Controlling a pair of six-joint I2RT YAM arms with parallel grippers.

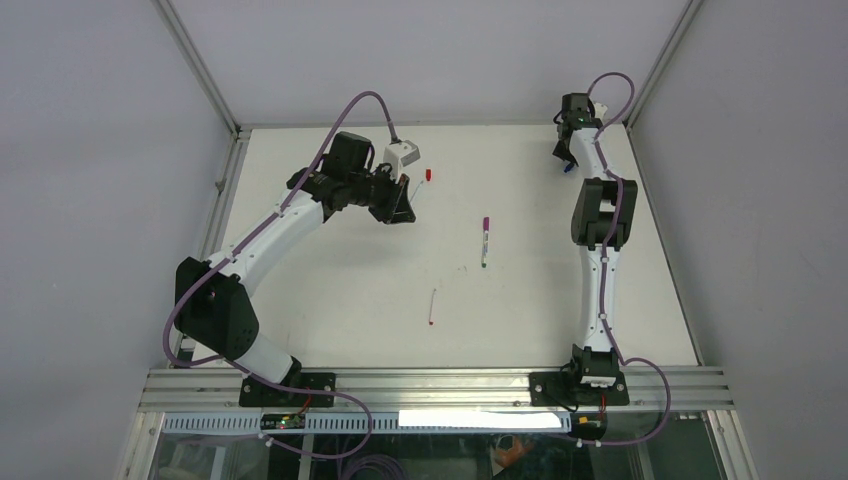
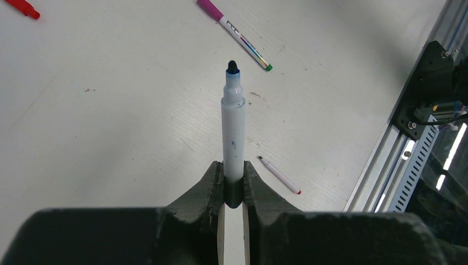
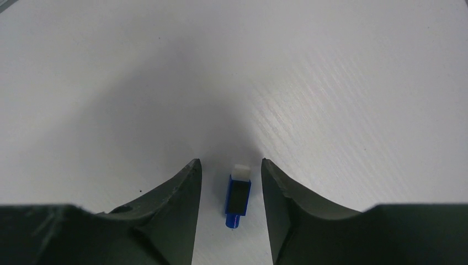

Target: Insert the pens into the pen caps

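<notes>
My left gripper is shut on the lower end of a white pen whose dark blue tip points away from me; in the top view this gripper hangs over the table's back left. A red pen cap lies just beyond it. At the far back right, my right gripper stands open around a blue pen cap lying on the table, with a gap on each side. A pen wearing the magenta cap lies mid-table. A thin pen with a red end lies nearer the front.
The white table is bounded by grey walls and a metal frame rail at the near edge. The right arm stretches along the right side up to the back corner.
</notes>
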